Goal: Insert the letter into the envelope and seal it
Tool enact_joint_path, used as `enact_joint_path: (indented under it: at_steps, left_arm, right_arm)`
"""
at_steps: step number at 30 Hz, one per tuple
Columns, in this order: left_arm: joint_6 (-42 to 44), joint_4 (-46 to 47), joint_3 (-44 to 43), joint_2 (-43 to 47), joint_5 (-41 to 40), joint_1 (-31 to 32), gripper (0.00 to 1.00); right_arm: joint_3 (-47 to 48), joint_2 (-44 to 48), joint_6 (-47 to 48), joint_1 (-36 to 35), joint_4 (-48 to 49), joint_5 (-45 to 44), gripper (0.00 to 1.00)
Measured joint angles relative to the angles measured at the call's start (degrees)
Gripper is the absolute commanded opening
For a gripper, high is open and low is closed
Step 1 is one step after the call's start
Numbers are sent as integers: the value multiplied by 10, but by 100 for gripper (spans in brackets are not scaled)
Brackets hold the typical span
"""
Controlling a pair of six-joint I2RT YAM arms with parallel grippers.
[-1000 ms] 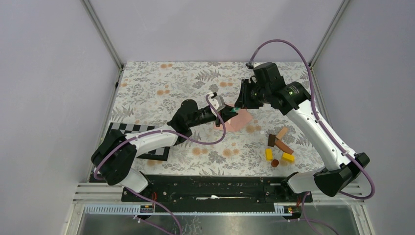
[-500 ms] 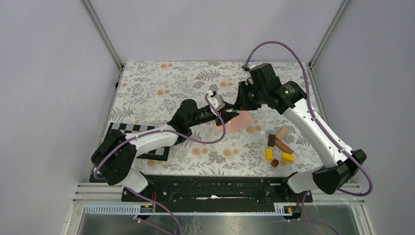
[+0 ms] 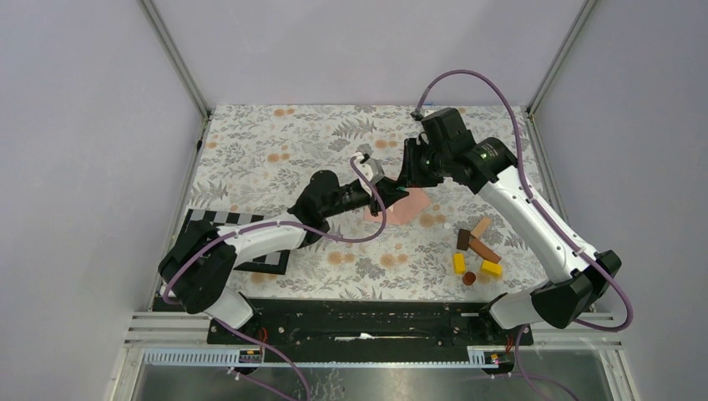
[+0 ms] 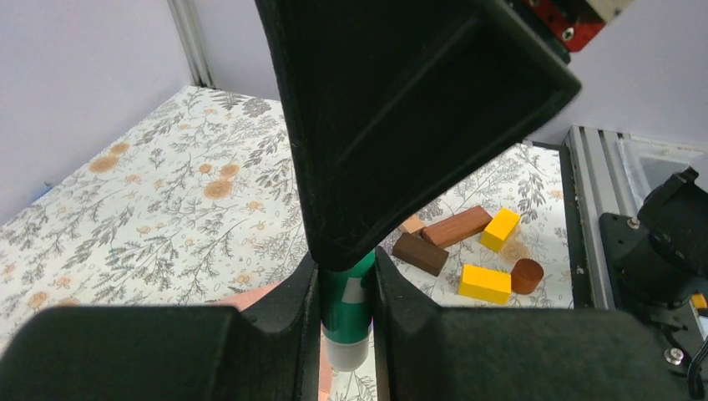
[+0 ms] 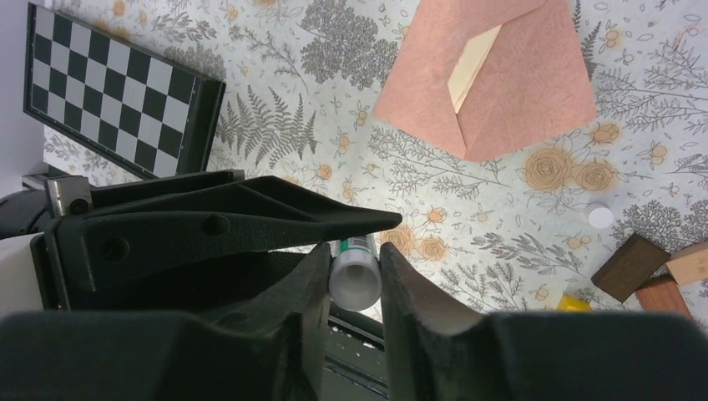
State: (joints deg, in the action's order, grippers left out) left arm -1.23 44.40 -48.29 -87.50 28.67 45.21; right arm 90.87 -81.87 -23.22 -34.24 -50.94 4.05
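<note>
Salmon envelope [image 3: 409, 207] lies on the counter [image 3: 267, 142] at 5 o'clock from where our pincers meet, letter [image 5: 470, 67] peeking out. Left pincer [image 4: 346, 271] and right pincer [image 5: 355, 255] both pinch one glue stick [image 4: 346, 322]. Uneven pulling could twist it loose and drop it.

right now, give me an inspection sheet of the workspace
surface: floral cloth, lying flat
job's things: pink envelope on the cloth, cream letter showing through a gap; glue stick held off the cloth
clutter: wooden blocks, checkerboard, small white round piece
grippers: left gripper and right gripper both closed on the glue stick
cables: purple cables, one on each arm
surroundings: plain walls, metal frame posts
</note>
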Motion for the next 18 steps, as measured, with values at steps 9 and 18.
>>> enact_joint_path:
  at_steps: [9, 18]
  left_arm:
    - [-129, -39, 33, 0, -142, 0, 0]
    - [-254, -177, 19, -38, -215, -75, 0]
  right_arm:
    - [-98, 43, -29, 84, 63, 3, 56]
    - [-274, 42, -70, 193, 181, 6, 14]
